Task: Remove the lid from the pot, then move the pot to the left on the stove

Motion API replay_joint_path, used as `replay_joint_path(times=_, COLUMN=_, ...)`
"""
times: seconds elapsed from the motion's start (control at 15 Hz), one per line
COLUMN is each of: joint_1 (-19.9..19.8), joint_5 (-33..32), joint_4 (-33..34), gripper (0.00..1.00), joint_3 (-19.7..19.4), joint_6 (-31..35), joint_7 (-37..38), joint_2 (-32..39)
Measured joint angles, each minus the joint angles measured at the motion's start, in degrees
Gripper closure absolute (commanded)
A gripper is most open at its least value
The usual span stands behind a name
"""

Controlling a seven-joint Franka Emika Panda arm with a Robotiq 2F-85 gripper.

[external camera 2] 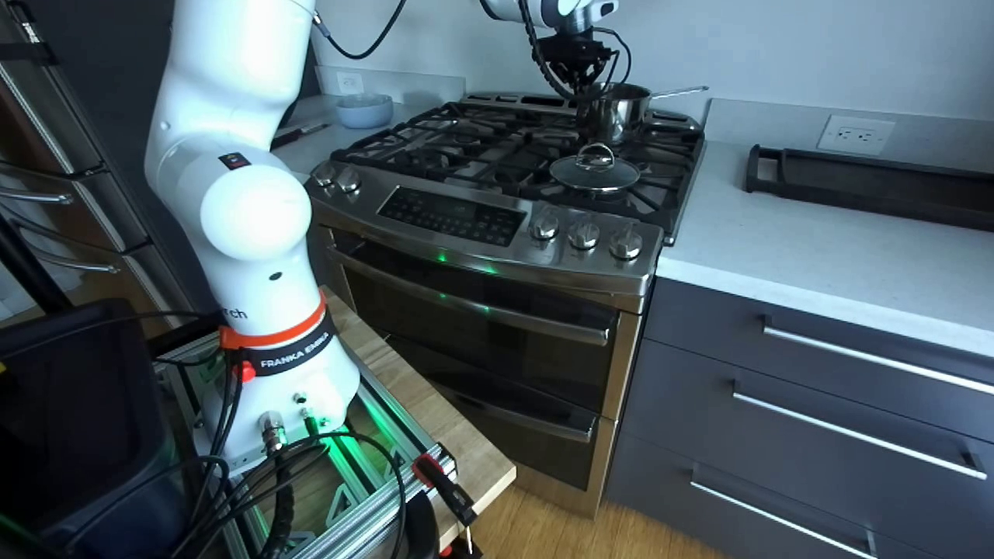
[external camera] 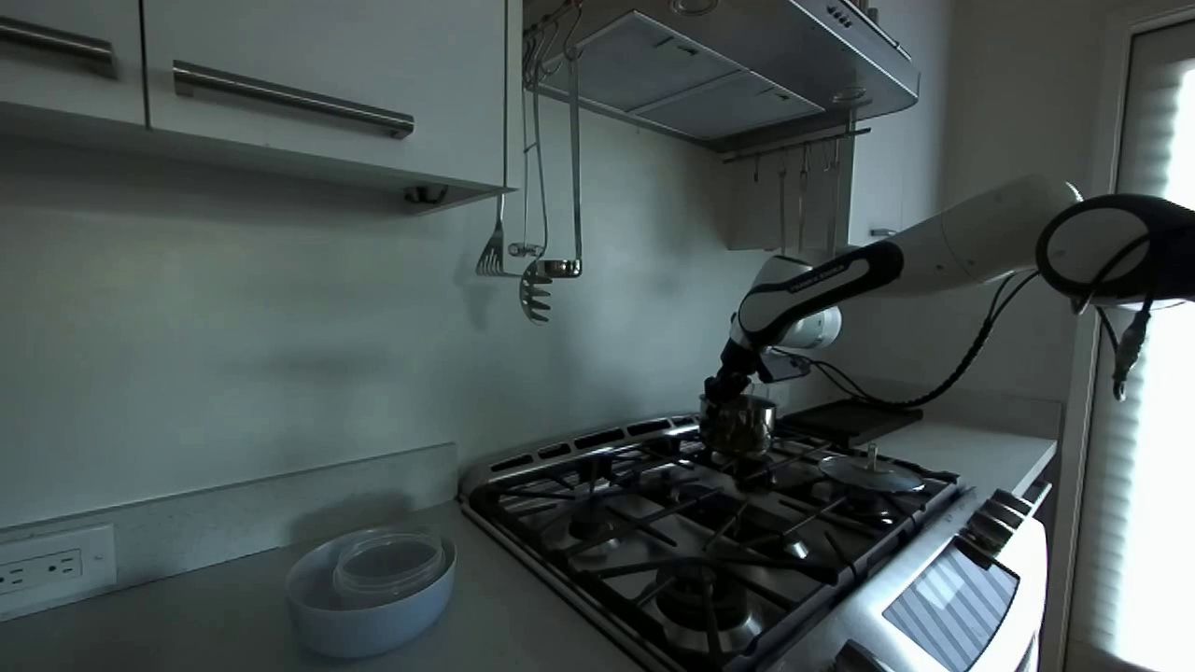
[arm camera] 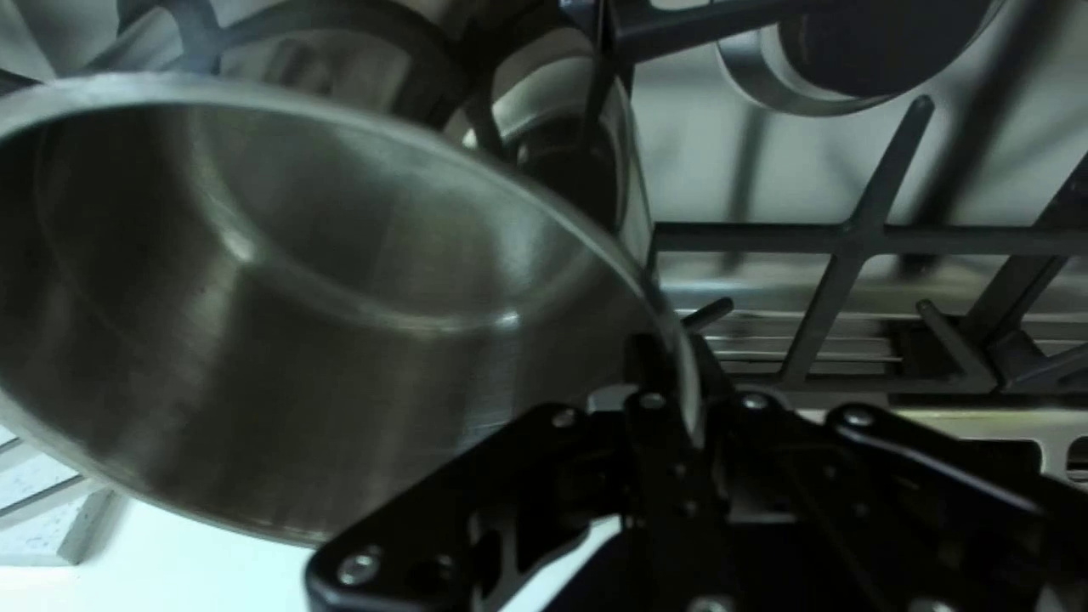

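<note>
Pot [external camera 2: 621, 124], steel, one, uncovered: on the stove [external camera 2: 505, 260], near the back edge, toward the corner nearest the dark tray [external camera 2: 877, 186]; looks upright in both exterior views; whether its base bears on the grates [arm camera: 748, 238] cannot be told. Gripper [arm camera: 678, 361], one: closed about the pot's wall, the rim caught between its fingers [arm camera: 648, 365], one inside, one outside. Handle [external camera 2: 679, 92], one: long axis toward that same back corner, on the side of the pot away from the grip. Lid [external camera 2: 594, 175], knob up: on the grates near the front edge, tray side, apart from the pot; first step judged done. Governing relation: the pot's body lies to the tray side of the grip, while the leftward goal, taken as toward the edge nearest the pale bowl [external camera 2: 365, 115], lies on the gripper's own side. The coming move therefore reads as a pull, grip leading, handle trailing; a hold at one point of the wall may let the pot tip or swivel.
</note>
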Motion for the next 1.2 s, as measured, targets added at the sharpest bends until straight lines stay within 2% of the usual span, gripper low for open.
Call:
replay_joint_path(times=0.47, joint_1=2.64, joint_5=-3.25, joint_4=-3.03, gripper=0.98, joint_3=-1.18, joint_6=2.61, joint_7=9.57, joint_2=-1.67)
replay_joint_path(times=1.2, joint_1=6.97, joint_5=-7.46, joint_4=-6.01, gripper=0.98, joint_3=-2.25, joint_6=2.61, joint_7=21.31, joint_2=-4.23)
